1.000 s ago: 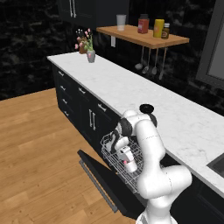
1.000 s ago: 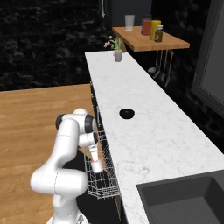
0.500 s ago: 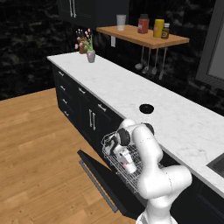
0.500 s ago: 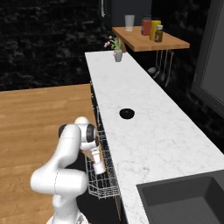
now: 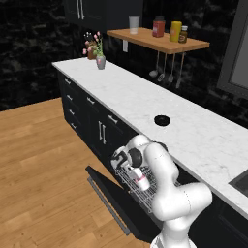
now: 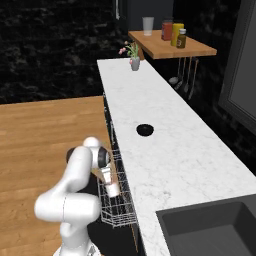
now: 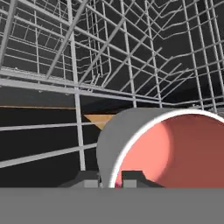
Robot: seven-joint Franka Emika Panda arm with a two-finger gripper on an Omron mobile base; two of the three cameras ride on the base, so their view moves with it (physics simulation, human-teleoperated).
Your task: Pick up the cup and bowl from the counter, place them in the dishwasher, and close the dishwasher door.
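Observation:
The white cup point(image 5: 142, 183) with its red inside point(image 7: 175, 148) sits low inside the dishwasher's white wire rack point(image 5: 147, 196), tilted only a little. My gripper point(image 7: 110, 179) reaches down into the rack and is shut on the cup's rim, one fingertip on each side of the wall. From the right the cup point(image 6: 113, 189) shows just below my gripper point(image 6: 107, 176), over the rack point(image 6: 119, 212). The black bowl point(image 5: 162, 120) rests on the white marble counter point(image 5: 121, 89), apart from the arm; it is the bowl point(image 6: 144, 130) on the counter point(image 6: 170, 155). The dishwasher door point(image 5: 110, 201) lies folded down, open.
A small vase of flowers point(image 5: 99, 60) stands at the counter's far end. A wooden wall shelf point(image 5: 162, 42) carries jars and a glass, with utensils hanging below. A dark sink point(image 6: 212, 227) is set in the counter's near end. Wooden floor lies left of the door.
My arm has folded down and tipped the cup more upright in the wire rack. The bowl has stayed put.

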